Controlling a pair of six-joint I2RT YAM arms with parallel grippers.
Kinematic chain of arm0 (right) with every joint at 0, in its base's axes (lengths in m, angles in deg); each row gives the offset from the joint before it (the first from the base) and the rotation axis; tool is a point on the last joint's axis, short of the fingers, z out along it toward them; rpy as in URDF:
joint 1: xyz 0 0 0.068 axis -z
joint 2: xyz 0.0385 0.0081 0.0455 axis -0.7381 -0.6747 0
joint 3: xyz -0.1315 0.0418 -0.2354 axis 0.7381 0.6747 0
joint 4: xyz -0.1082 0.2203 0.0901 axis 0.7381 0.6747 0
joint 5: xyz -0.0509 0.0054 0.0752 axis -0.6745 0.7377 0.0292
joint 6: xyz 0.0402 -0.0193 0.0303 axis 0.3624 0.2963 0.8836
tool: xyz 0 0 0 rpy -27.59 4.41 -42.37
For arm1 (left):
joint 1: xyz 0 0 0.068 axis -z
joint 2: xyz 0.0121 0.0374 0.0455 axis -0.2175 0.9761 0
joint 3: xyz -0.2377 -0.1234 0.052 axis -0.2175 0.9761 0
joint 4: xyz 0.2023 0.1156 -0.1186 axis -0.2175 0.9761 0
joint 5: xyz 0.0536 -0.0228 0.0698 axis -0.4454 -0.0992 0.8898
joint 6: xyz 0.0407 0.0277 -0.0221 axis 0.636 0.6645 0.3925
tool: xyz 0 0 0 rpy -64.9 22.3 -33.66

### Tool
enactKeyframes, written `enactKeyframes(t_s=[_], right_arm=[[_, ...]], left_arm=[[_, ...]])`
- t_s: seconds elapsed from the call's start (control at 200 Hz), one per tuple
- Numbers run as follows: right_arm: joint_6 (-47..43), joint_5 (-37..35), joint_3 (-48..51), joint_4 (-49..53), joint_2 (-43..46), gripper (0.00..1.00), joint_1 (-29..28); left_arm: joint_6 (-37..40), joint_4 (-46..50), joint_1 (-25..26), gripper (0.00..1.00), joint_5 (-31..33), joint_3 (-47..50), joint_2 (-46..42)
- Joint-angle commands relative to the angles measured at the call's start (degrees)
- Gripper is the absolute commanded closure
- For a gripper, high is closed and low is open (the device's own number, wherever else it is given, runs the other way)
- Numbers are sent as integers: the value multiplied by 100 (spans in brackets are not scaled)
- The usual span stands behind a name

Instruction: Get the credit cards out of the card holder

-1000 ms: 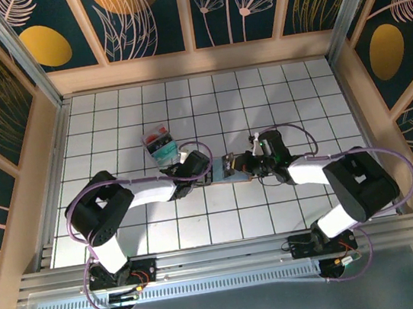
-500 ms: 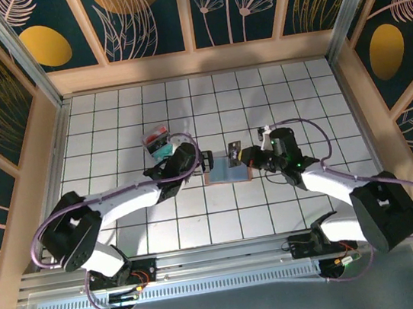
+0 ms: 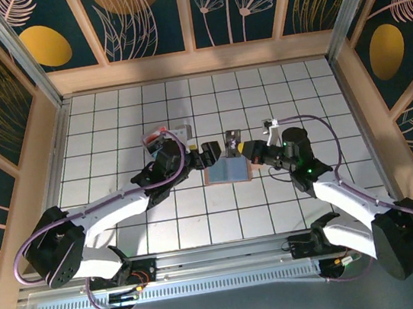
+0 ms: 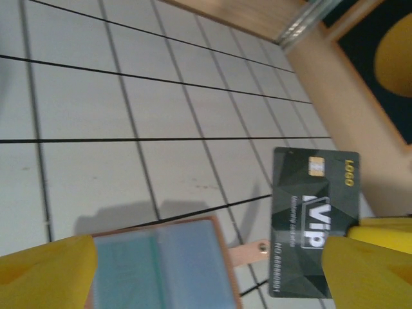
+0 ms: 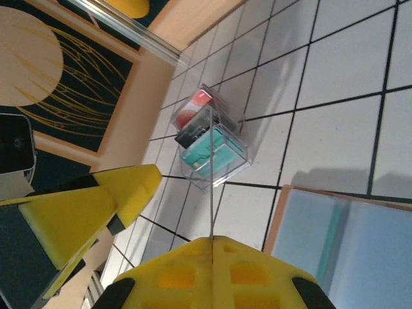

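The card holder [image 3: 227,171] lies open and flat on the tiled table, grey-blue pockets up, with a tan rim and a small tab [image 4: 250,252]. My right gripper [image 3: 243,149] is shut on a dark grey "VIP" credit card [image 3: 232,142] and holds it just above the wallet's far edge. In the right wrist view this card [image 5: 212,187] shows edge-on, rising from the closed yellow fingertips [image 5: 212,241]. My left gripper [image 3: 208,154] hovers open at the wallet's [image 4: 161,270] left side, holding nothing. The dark card [image 4: 313,219] hangs in front of it. No red-orange card is in sight.
A clear plastic box [image 3: 160,139] with teal and red contents stands on the tiles behind the left gripper, also seen as the box [image 5: 209,138] in the right wrist view. Wooden walls ring the table [image 3: 110,122].
The dark card has come out of the wallet and risen in my right gripper. My left gripper has risen above the table. Both arms now reach further out.
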Motion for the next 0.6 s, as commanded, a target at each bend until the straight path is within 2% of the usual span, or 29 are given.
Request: enactKeyframes(t_s=[0.0,0.205,0.42,0.596], right_arm=[[166,279,93,-499,139,100,38],[346,678,144,-1079,141,100,36],[455,993,153,-1474,183,100,33],[528,1142,172,-1653,200,100,37]], left_arm=[[-130,-730,-22,11,-625,73,-25],[-205,-1403,-26,18,-1368,83,172],[-268,-1521,-42,23,-1423,124,220],[-333,-1742,-84,34,-1581,152,245]])
